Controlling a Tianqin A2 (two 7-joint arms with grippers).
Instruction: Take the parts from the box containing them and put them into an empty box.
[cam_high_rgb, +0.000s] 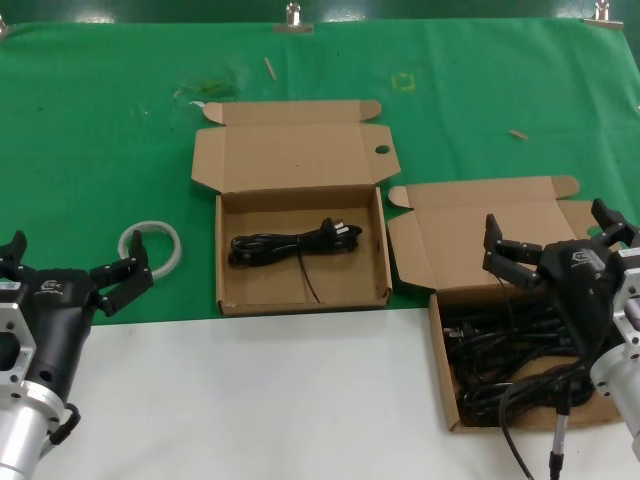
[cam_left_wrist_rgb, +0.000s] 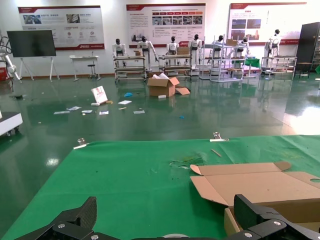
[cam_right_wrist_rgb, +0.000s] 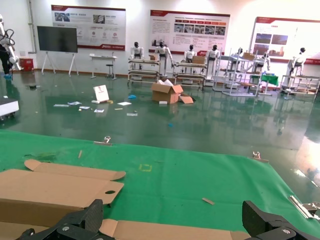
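Right tool (cam_high_rgb: 555, 245) hangs over the source box (cam_high_rgb: 445, 345) at my right, fingers spread, grasping nothing; left tool (cam_high_rgb: 70, 275) waits released near the white ring (cam_high_rgb: 150, 247). Power cords (cam_high_rgb: 500, 365) lie tangled in that box, and one cord (cam_high_rgb: 295, 243) sits in the destination box (cam_high_rgb: 228, 265) at centre. I'd drop straight down onto a single bundle's middle to avoid snagging neighbours. Green cloth (cam_high_rgb: 100, 130) covers the far tabletop, white nearer me; beyond lies a glossy hall floor (cam_left_wrist_rgb: 150, 125).
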